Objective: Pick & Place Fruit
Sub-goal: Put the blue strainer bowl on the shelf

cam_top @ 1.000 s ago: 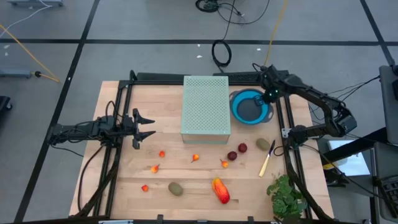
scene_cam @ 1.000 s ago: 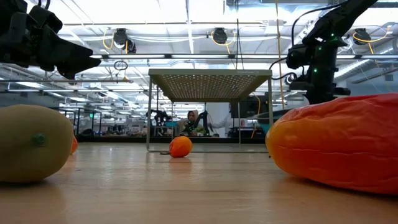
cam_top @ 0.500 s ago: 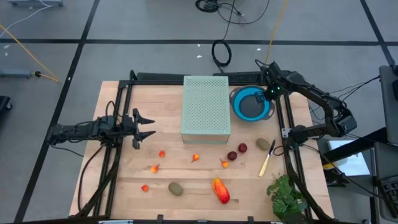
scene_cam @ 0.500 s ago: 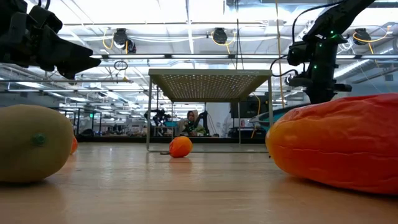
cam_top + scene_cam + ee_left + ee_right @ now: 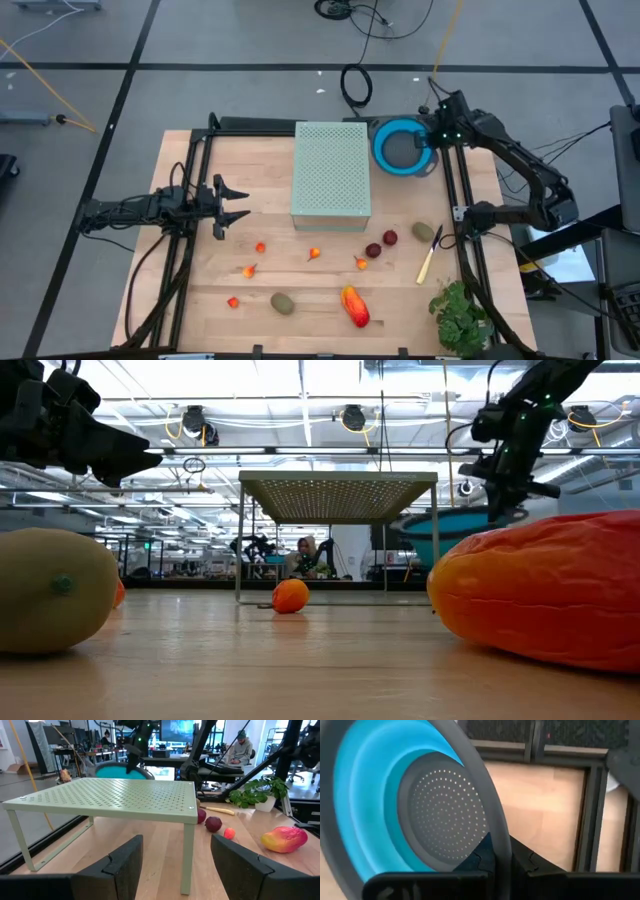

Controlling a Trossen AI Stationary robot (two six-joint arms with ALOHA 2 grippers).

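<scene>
The blue bowl point(image 5: 402, 150) has lifted, its rim pinched by the right gripper point(image 5: 432, 141); the fruit point(image 5: 353, 306) looks light and rigid, best gripped across its middle.

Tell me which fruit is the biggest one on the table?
The orange-red oblong fruit near the table's front edge. It is longer than the brownish-green oval beside it and far bigger than the tiny orange pieces.

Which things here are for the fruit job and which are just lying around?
For the job:
small orange pieces
two dark red fruits
green ovals
big orange-red fruit
blue strainer, gripped by the right gripper

Lying about:
knife
leafy bunch
mesh shelf
left gripper
</scene>
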